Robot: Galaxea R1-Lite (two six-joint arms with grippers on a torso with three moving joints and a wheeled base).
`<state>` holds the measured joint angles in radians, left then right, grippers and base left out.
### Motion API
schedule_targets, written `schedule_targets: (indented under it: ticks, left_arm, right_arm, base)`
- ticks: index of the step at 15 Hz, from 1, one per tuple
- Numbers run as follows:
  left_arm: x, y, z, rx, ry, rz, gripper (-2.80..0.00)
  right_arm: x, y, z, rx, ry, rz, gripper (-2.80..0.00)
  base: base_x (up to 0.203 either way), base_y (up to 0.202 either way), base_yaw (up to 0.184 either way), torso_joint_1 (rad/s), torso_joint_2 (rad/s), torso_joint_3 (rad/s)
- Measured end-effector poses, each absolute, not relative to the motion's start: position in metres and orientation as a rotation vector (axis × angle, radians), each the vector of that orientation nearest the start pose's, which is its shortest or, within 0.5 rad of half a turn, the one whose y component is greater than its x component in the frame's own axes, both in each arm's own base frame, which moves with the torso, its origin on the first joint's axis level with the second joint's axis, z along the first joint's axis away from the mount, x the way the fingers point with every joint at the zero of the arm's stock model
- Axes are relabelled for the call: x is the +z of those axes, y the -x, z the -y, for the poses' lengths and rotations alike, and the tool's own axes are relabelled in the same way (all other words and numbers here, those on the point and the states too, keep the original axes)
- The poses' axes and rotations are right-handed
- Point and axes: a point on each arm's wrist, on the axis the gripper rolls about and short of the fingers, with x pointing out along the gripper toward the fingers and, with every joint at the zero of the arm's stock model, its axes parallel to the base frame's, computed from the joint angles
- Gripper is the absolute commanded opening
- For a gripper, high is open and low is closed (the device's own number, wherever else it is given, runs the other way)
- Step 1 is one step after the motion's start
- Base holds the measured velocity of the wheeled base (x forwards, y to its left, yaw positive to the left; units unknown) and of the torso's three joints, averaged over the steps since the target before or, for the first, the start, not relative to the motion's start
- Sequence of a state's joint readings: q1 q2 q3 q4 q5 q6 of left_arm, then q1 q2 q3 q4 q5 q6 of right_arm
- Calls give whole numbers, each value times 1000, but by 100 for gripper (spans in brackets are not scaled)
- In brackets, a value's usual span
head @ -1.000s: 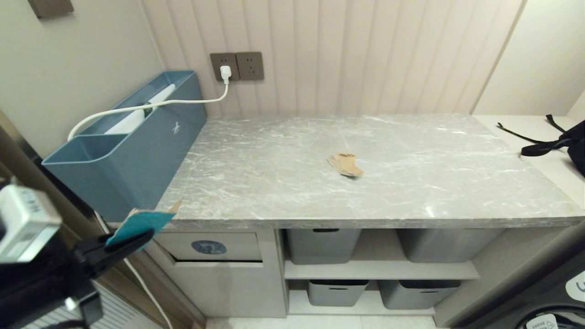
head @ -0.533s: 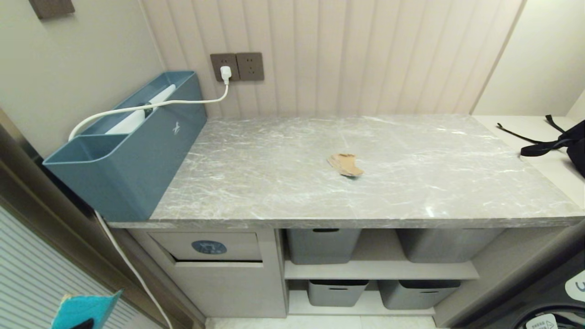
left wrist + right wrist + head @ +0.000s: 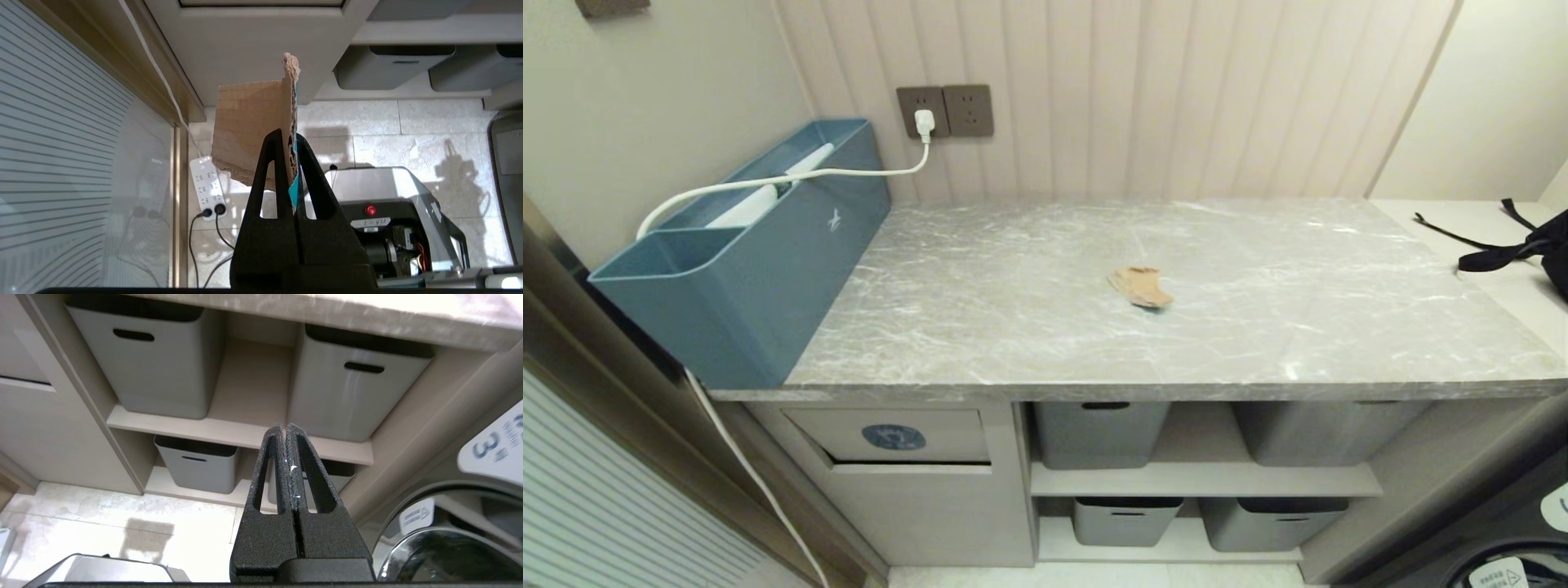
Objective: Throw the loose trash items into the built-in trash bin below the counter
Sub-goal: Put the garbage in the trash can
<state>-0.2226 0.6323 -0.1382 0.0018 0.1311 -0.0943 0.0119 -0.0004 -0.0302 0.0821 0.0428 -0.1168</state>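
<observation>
On the left, at about nine o'clock on the counter (image 3: 1029, 327), sits the big teal-blue box (image 3: 743, 269) with a white cable (image 3: 792, 175) running to the wall socket (image 3: 923, 110). Below it, at seven o'clock under the slab's front edge, is the built-in trash bin (image 3: 907, 474), its tilting flap (image 3: 890, 435) marked by a blue oval sticker (image 3: 894, 436) and looking slightly ajar.

The left gripper (image 3: 291, 151) is out of the head view, low in front of the cabinet; its jaws are clamped on the tan card piece (image 3: 249, 139), which stands on edge with its teal side just showing. The step in hand is carrying this piece to the bin. The next move calls for lifting the card toward the flap, pushing the flap inward, then letting go.

Near the counter's centre lies the crumpled brown cardboard scrap (image 3: 1140, 287), not yet picked up. No bottle is visible.

At five o'clock, grey baskets (image 3: 1098, 433) fill the shelves. The right gripper (image 3: 286, 435) hangs parked before them, pressed shut and empty. A black strap (image 3: 1503, 249) lies at three o'clock.
</observation>
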Motion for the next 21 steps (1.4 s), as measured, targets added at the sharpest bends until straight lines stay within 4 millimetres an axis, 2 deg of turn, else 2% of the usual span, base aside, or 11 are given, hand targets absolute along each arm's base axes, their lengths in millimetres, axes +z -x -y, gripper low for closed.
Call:
schedule_targets:
  ticks: [4,9,15,21]
  left_arm:
    - [100,-34,5,-95,5,-539,-280]
    - [98,-35,5,-67,-2,-555,-280]
    - [93,-36,3,71,83,-567,-280]
    - [98,-43,-1,188,131,-533,-280]
  right_arm:
    - [76,25,-1,58,113,-48,-280]
    - [75,25,-1,61,106,-50,-280]
    - [75,25,-1,56,82,-50,-280]
    - [75,25,-1,56,79,-49,-280]
  base:
    - [0,0,0,-248,553,298]
    - [0,0,0,-238,531,289]
    - [0,0,0,-213,501,286]
    - [0,0,0,-184,473,287]
